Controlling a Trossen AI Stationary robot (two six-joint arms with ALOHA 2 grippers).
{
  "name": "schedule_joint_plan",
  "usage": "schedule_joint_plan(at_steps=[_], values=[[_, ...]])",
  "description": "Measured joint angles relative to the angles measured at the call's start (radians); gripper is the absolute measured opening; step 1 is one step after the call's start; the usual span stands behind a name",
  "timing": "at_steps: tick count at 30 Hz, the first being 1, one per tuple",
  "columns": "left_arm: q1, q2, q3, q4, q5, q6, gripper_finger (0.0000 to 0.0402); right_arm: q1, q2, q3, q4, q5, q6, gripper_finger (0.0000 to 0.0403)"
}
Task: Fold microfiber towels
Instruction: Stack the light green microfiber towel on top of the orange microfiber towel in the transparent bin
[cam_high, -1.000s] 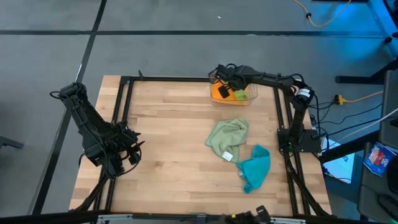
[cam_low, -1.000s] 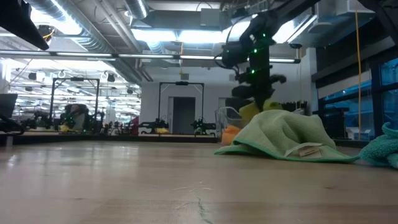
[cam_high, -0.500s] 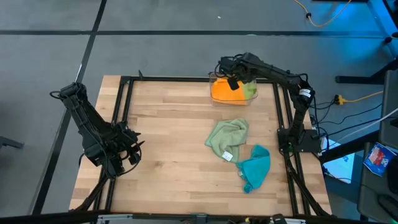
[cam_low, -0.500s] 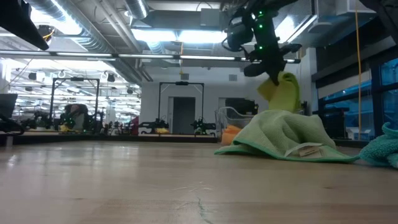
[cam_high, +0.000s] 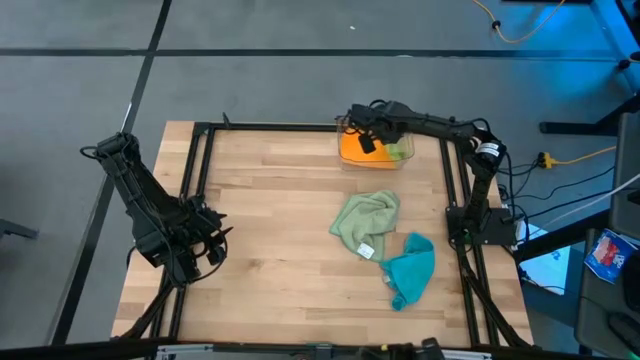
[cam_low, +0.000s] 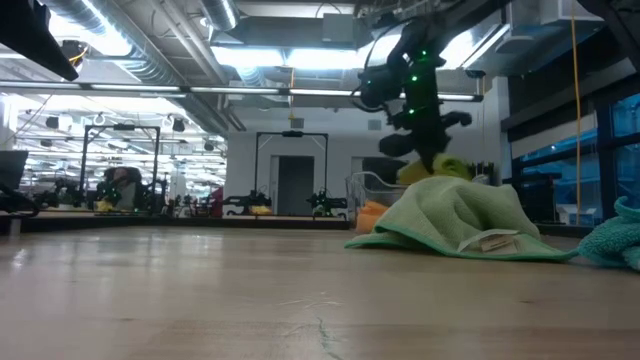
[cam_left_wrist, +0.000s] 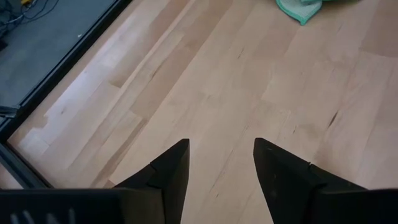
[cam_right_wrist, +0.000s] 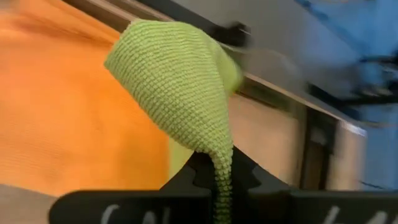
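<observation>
Putting a cloth into the clear bin (cam_high: 403, 160) at the table's far edge looks like the step in hand: the orange towel (cam_high: 355, 150) fills the bin, and the right gripper (cam_high: 366, 141) hangs over it, jaws pressed together on a corner of the lime green towel (cam_right_wrist: 180, 81). Next it likely needs releasing there, into the bin. The sage green towel (cam_high: 366, 224) and teal towel (cam_high: 412, 268) lie crumpled mid-table, touching. Parked near the left edge, the left gripper (cam_left_wrist: 217, 165) has its jaws spread over empty boards. Only the right wrist view shows the pinch; the high view alone places both arms.
</observation>
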Motion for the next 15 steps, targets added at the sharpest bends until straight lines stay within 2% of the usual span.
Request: schedule_joint_plan(at_steps=[7,10,15], values=[[0.0,0.0,0.0,0.0,0.0,0.0,0.0171,0.0,0.0,-0.067,0.29,-0.126,-0.057,0.0014],[0.0,0.0,0.0,0.0,0.01,0.0,0.0172,0.0,0.0,-0.1,0.417,-0.16,-0.051,0.0046],[0.0,0.0,0.0,0.0,0.029,0.0,0.017,-0.002,0.0,-0.152,0.567,-0.289,-0.054,0.0102]])
